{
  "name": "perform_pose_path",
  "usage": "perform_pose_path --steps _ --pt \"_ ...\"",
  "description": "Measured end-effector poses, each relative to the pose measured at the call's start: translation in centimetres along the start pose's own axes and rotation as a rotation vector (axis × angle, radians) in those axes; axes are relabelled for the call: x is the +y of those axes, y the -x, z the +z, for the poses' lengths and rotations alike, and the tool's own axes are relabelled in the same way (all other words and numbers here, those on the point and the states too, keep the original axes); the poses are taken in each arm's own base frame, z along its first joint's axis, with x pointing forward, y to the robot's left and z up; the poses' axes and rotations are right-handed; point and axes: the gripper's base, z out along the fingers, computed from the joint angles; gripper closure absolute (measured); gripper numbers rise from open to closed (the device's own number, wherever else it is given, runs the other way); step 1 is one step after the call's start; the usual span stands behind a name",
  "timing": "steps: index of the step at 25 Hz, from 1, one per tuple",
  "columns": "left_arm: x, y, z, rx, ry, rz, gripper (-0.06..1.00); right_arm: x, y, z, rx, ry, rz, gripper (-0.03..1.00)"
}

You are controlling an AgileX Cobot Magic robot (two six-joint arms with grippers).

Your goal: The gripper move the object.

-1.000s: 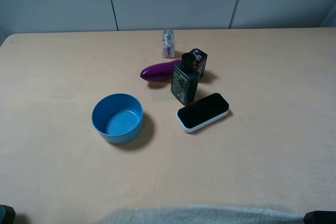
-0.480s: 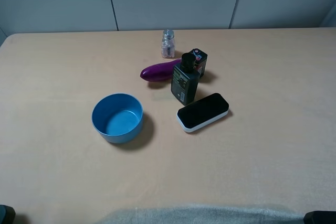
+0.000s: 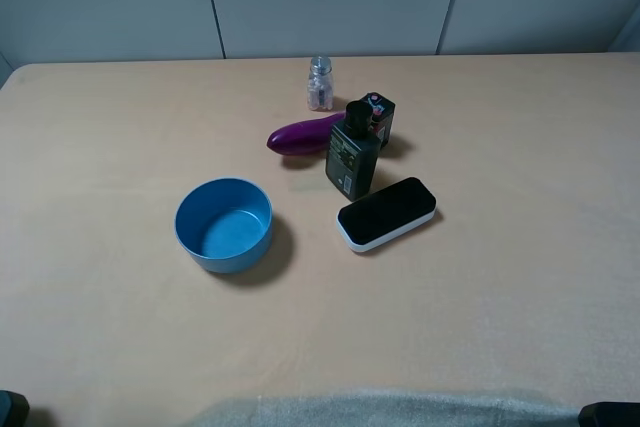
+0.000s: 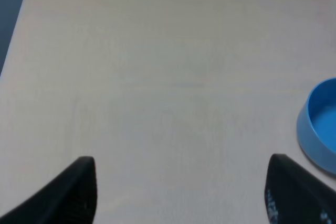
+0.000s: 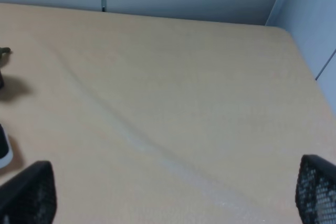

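We see the bottle (image 3: 352, 155) upright on the table (image 3: 520, 277), just behind the eraser (image 3: 387, 213), touching the black box (image 3: 378, 117) and just beside the eggplant (image 3: 305, 134). The bowl (image 3: 224, 224) sits apart. Both grippers (image 4: 178, 192) (image 5: 173, 198) hold their fingers (image 4: 73, 192) wide, holding nothing.

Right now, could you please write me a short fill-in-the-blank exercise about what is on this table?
1. The tall dark bottle stands upright with a black round ____ on top.
2. The open bowl is ____ in colour.
3. The purple eggplant lies between the glass jar and the ____.
4. The left gripper has its fingers spread wide, so it is ____.

Missing words: cap; blue; bowl; open
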Motion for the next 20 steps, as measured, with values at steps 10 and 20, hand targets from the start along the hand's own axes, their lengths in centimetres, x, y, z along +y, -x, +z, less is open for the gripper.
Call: perform_pose_path --steps 10,20 --pt "0.0 0.0 0.0 0.0 0.0 0.0 0.21 0.0 0.0 0.0 0.0 0.0 0.0 0.27" --pt "0.0 0.0 0.0 0.0 0.0 0.0 0.21 0.0 0.0 0.0 0.0 0.0 0.0 0.27"
